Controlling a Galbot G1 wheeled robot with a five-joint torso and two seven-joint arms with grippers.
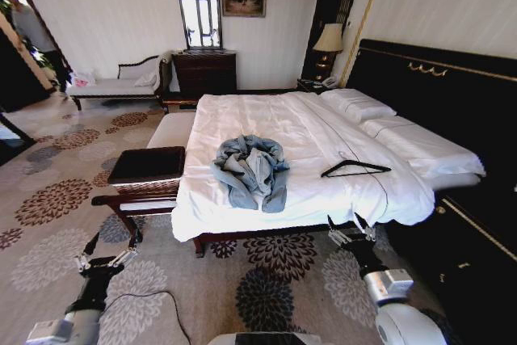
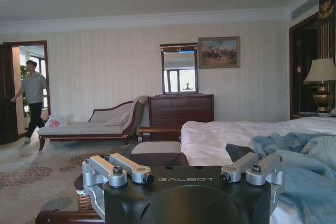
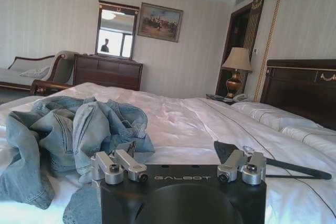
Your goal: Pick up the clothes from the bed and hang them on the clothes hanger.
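The clothes, a crumpled light-blue denim jacket (image 1: 252,169), lie near the foot of the bed (image 1: 266,119) on its white sheet. The thin black clothes hanger (image 1: 355,169) lies flat on the sheet to the jacket's right. My left gripper (image 1: 109,250) hangs open over the carpet, off the bed's left corner near the bench. At the bed's near edge my right gripper (image 1: 350,225) is open too, just short of the hanger. In the right wrist view the jacket (image 3: 79,129) and hanger (image 3: 294,167) lie beyond the open gripper (image 3: 181,170). The left wrist view shows the jacket (image 2: 299,166) beside that gripper (image 2: 186,174).
A pale upholstered bench (image 1: 171,128) with a dark-topped wicker basket on it stands along the bed's left side. A chaise (image 1: 121,82), a dresser (image 1: 205,70) and a lamp (image 1: 329,38) line the far wall. A black cable (image 1: 153,305) trails on the patterned carpet.
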